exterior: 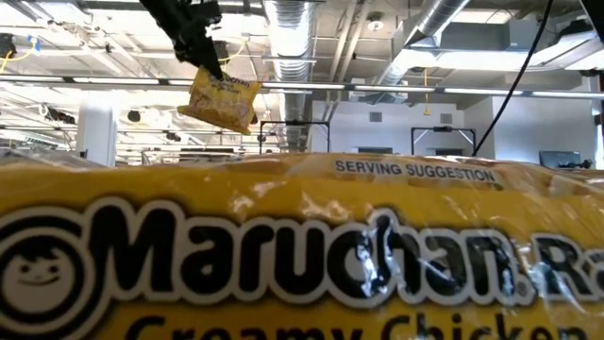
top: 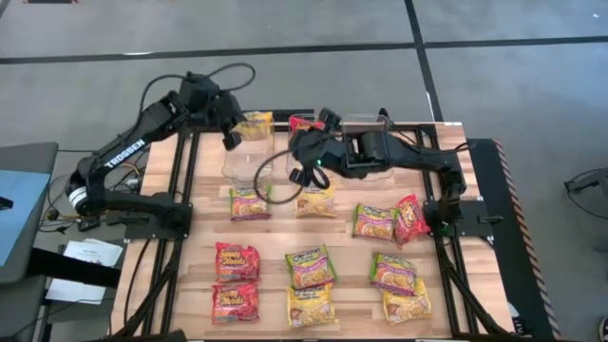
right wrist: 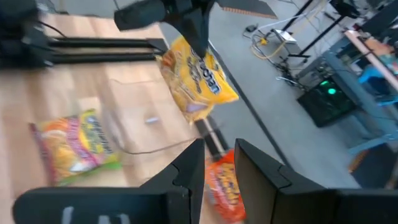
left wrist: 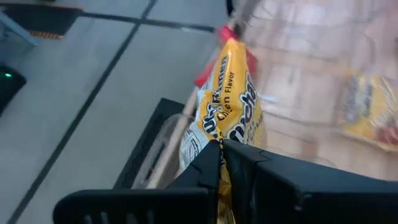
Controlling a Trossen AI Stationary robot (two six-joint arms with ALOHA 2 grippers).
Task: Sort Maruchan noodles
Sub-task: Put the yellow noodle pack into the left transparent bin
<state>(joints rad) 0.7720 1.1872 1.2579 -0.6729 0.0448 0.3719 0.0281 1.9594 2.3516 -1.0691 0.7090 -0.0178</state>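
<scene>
While clenched on a yellow packet [top: 255,124], left gripper [top: 231,136] over far-left clear bin [top: 245,161]; right gripper [top: 306,155] empty.

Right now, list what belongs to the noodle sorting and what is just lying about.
Job:
- yellow packet, gripped by the left end effector above the clear bins
- red packet in the middle clear bin
- loose packets on the table

Lying about:
- papers off the table's left edge
- dark side table beside them
</scene>
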